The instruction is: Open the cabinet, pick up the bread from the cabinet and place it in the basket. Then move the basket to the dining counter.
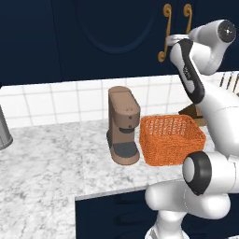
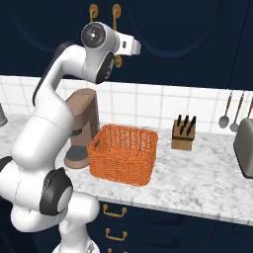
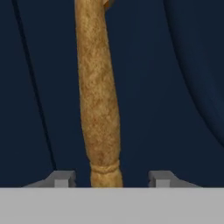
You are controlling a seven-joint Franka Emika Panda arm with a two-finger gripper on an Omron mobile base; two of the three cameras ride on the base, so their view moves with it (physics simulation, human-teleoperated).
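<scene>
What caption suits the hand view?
The tool straddles the cabinet's brass handle, fingers either side, door shut.

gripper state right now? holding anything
gripper: jaws apart on either side of the cabinet's brass handle, with gaps on both sides; not gripping it yet, holding nothing.

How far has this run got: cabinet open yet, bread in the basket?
Nothing is finished. The cabinet door looks closed, and no bread is in sight. In hand: the gripper is up at the brass handle, a fingertip on either side with gaps showing, so no firm grip yet. Left: pull the door open, put the bread in the basket, which sits empty on the worktop, then carry it to the dining counter.
</scene>
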